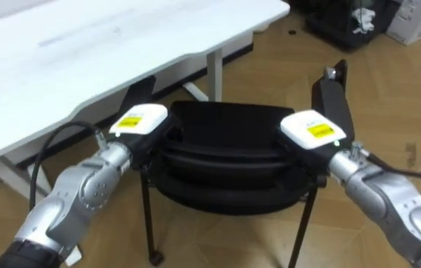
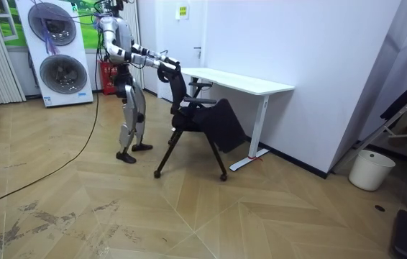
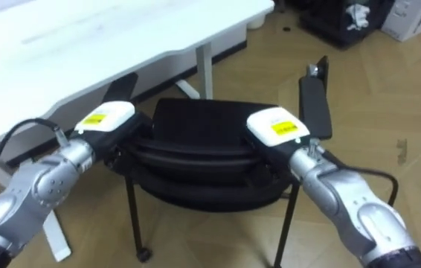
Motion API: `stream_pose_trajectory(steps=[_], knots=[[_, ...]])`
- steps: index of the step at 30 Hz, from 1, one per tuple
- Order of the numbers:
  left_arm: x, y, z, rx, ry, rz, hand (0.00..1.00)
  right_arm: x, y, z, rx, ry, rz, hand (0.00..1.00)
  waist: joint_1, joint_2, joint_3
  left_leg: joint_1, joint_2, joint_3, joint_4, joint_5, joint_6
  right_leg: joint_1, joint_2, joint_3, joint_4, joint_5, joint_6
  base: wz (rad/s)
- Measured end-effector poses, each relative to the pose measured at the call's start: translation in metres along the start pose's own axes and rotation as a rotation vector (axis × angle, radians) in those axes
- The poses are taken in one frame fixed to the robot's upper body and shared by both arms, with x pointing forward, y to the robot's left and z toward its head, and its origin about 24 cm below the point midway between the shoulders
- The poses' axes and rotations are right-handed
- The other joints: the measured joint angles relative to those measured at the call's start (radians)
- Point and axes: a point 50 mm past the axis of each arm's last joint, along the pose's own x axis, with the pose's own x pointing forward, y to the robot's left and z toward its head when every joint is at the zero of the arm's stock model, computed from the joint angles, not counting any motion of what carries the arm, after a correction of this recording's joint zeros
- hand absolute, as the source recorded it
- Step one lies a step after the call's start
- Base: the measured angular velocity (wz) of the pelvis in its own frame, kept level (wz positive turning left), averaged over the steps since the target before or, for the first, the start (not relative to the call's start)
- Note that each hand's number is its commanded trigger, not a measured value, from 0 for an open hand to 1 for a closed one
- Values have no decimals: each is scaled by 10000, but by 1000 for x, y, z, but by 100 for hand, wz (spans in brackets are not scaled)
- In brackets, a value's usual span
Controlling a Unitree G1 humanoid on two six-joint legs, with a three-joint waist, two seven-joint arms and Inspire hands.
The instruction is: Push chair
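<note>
A black office chair (image 1: pixel 225 152) on thin black legs stands right in front of me, its seat toward the white desk (image 1: pixel 84 52). My left hand (image 1: pixel 140 120) rests on the left end of the backrest's top edge and my right hand (image 1: pixel 311 130) on the right end. Their white backs face me, and the fingers are lost against the dark backrest. In the room view I stand upright behind the chair (image 2: pixel 203 119) with both arms stretched forward to its back; the chair is just short of the desk (image 2: pixel 239 80).
The desk's white leg (image 1: pixel 214 71) stands beyond the chair, and the chair's right armrest (image 1: pixel 333 97) sticks up. Dark equipment (image 1: pixel 344 18) sits on the wooden floor at the far right. Stacked washing machines (image 2: pixel 60 54) are behind me, and a white bucket (image 2: pixel 371 169) stands by the wall.
</note>
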Motion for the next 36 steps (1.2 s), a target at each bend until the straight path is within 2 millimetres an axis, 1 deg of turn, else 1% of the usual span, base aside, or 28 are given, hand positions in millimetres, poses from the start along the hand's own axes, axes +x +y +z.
stream_pose_trajectory(steps=[1, 2, 3, 4, 5, 6, 7, 8, 9, 10, 11, 12, 13, 14, 15, 16, 17, 18, 19, 20, 21, 23, 24, 25, 26, 27, 30, 36], knots=[[0, 0, 1, 17, 6, -57, 100, -1, 2, 0, 29, 8, 43, 100, -9, -37, 1, -3, -116, -10, 29, -11, 115, -98, -219, -6, 585, 9, 16, 65], [1, -2, 1, -4, 25, -158, 100, -2, 5, 0, 132, 15, 137, 100, -69, -107, 1, -6, -360, -51, 79, -19, 364, -201, -523, 171, 1493, 90, 158, 81], [1, -3, 1, 16, 58, -237, 100, -4, 9, 1, 252, -7, 221, 100, -159, -224, -29, 48, -535, -262, 244, -103, 496, -284, -709, 639, 2196, 194, 288, 90], [1, -3, 2, 35, 61, -249, 100, -4, 9, 1, 255, -35, 239, 100, -198, -248, -25, 63, -623, -439, 320, -162, 518, -311, -706, 916, 2398, 249, 322, 101], [3, -4, 4, 25, 110, -218, 100, -5, 9, 0, 227, -70, 289, 100, -209, -261, -20, 27, -752, -730, 529, -233, 593, -321, -644, 1342, 2615, 381, 333, 90], [3, -5, 3, -4, 197, -192, 100, -5, 10, 1, 259, -78, 304, 100, -175, -240, -28, 13, -772, -849, 725, -335, 621, -337, -466, 1728, 2681, 528, 341, 81], [3, -4, 3, 25, 218, -188, 100, -5, 10, 1, 276, -72, 307, 100, -127, -231, -32, 17, -762, -980, 813, -383, 608, -362, -334, 1988, 2687, 640, 348, 60], [3, -2, 3, 86, 216, -182, 100, -4, 12, 2, 319, -51, 359, 100, 25, -159, -24, 13, -699, -1368, 968, -498, 546, -521, -55, 2474, 2894, 1008, 378, 44], [3, -3, 2, 150, 226, -180, 100, -4, 13, 2, 309, -39, 379, 100, 211, -20, -8, 21, -505, -1733, 958, -559, 471, -944, 200, 2966, 3350, 1651, 531, 42], [2, -2, 2, 202, 226, -189, 100, -4, 13, 3, 312, -59, 354, 100, 248, 80, -6, 1, -440, -2033, 945, -566, 434, -1188, 289, 3236, 3498, 1568, 576, 27], [1, 0, -1, 250, 259, -164, 100, -2, 12, 6, 305, -146, 218, 100, 460, 133, 13, -15, -476, -2286, 915, -554, 396, -1570, 386, 3786, 3388, 817, 646, 14], [-1, 0, -5, 258, 362, -211, 100, 0, 11, 9, 224, -260, 105, 100, 627, 242, 20, -24, -592, -2725, 924, -568, 302, -1888, 350, 4223, 2815, 236, 583, 15], [-2, -1, -7, 233, 429, -253, 100, 2, 10, 11, 131, -339, 94, 100, 678, 307, 15, -26, -675, -2989, 914, -560, 252, -1949, 339, 4455, 2279, 87, 554, 37], [-4, 0, -11, 184, 557, -243, 100, 5, 7, 14, -12, -478, 25, 100, 726, 290, 5, -64, -906, -3431, 906, -537, 155, -2040, 291, 5224, 897, -60, 567, 71], [-5, 3, -14, 115, 626, -103, 100, 8, 1, 16, -125, -622, -56, 100, 790, 104, 27, -227, -1208, -3669, 954, -573, 19, -2022, 92, 5690, 128, 401, 631, 84], [-4, 2, -14, 56, 687, -100, 100, 9, 2, 16, -162, -601, 25, 100, 797, 125, 4, -275, -1275, -3766, 999, -583, -34, -1906, 70, 5383, 19, 361, 608, 106], [-3, 0, -13, 27, 673, -154, 100, 9, 3, 17, -134, -530, 173, 100, 788, 184, -28, -220, -1021, -3602, 980, -568, -34, -1529, 105, 4684, -437, 450, 476, 114], [-4, 1, -12, 109, 532, -164, 100, 9, 3, 15, -184, -467, 253, 100, 814, 154, -9, -222, -769, -3462, 878, -464, -174, -1249, 245, 4290, -811, 548, 401, 103], [-4, 2, -11, 133, 471, -157, 100, 8, 3, 14, -261, -438, 293, 100, 895, 135, 1, -235, -717, -3481, 844, -437, -191, -1135, 307, 4143, -954, 583, 376, 73], [-5, 3, -10, 163, 395, -150, 100, 8, 4, 12, -337, -400, 377, 100, 1058, 136, -5, -262, -622, -3536, 700, -399, -244, -942, 532, 3955, -1288, 668, 357, 54], [-5, 4, -10, 223, 387, -152, 100, 8, 3, 13, -351, -432, 383, 100, 1161, 126, -11, -233, -641, -3713, 495, -293, -285, -771, 646, 3882, -1594, 712, 386, 48], [-7, 7, -12, 324, 425, -99, 100, 8, 1, 16, -350, -524, 310, 100, 1324, 140, -19, -227, -671, -3975, 263, -173, -331, -598, 711, 3619, -1960, 794, 384, 44], [-8, 9, -14, 366, 475, -63, 100, 9, 0, 18, -317, -591, 285, 100, 1354, 121, -25, -187, -698, -4114, 135, -124, -353, -461, 723, 3447, -2093, 816, 384, 42], [-8, 9, -15, 362, 502, -50, 100, 9, -1, 19, -319, -613, 295, 100, 1407, 120, -27, -160, -719, -4159, 82, -108, -354, -396, 722, 3380, -2152, 817, 388, 33], [-9, 10, -16, 378, 575, -28, 100, 10, -2, 21, -328, -739, 442, 100, 1571, 119, -26, -69, -752, -4224, -31, -79, -358, -291, 718, 3344, -2271, 811, 400, 22], [-11, 11, -21, 414, 771, -26, 100, 11, -2, 28, -392, -1002, 470, 100, 1613, 112, -24, 32, -784, -4295, -144, -55, -357, -163, 718, 3311, -2383, 808, 406, 23], [-16, 15, -28, 621, 927, 5, 100, 14, -3, 37, -266, -1291, 542, 100, 1533, 34, -3, 94, -878, -4591, -176, -53, -359, 155, 759, 3070, -2742, 823, 437, 31], [-18, 17, -27, 774, 950, 100, 100, 14, -2, 39, -220, -1334, 541, 100, 1434, -97, -4, 4, -942, -4763, -160, -58, -353, 280, 802, 2899, -3013, 927, 493, 9]])
